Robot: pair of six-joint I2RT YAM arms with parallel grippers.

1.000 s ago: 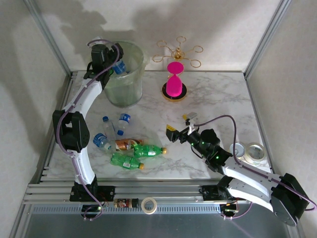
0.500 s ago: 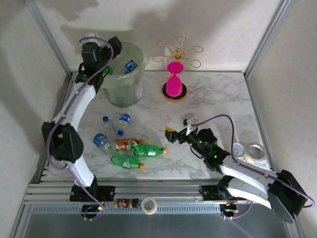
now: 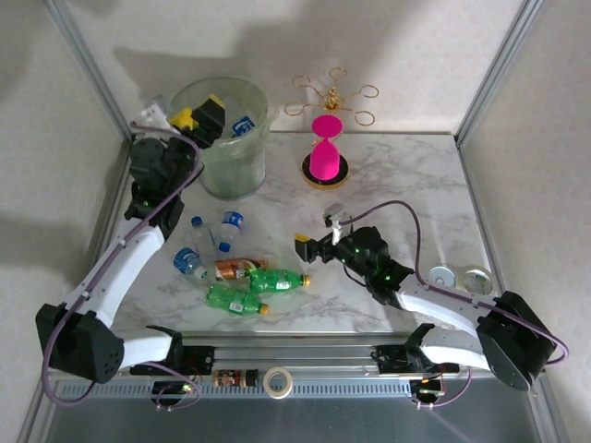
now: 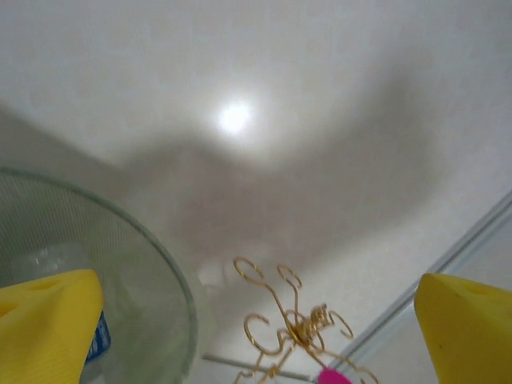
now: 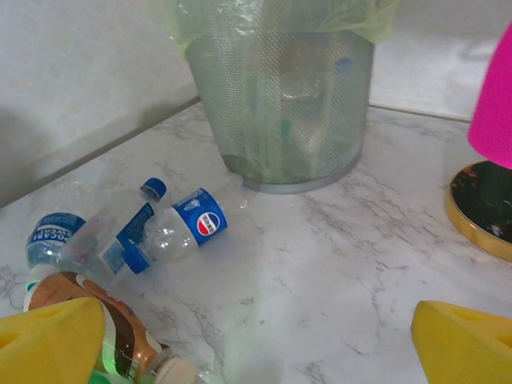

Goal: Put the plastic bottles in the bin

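Six plastic bottles (image 3: 275, 280) lie loose on the table (image 3: 406, 185) between my arms, near the bin (image 3: 231, 173); more sit inside. Judged light, thin-walled, slick, prone to roll: grab mid-body, across the label. My left gripper (image 3: 199, 111) gapes empty at the rim, now pulled back from over the bin. My right gripper (image 3: 319, 226), jaws wide, has edged closer to the pile.

The top camera sits high at the near edge, looking down on the whole table (image 3: 406, 185) from well back. The left wrist camera is close beside the bin (image 4: 96, 240) rim, tilted upward toward the back wall (image 4: 240, 64) and the wire stand (image 4: 292, 324). The right wrist camera rides low over the tabletop, facing the bin across the bottles (image 5: 188, 226). All three views share the bin.
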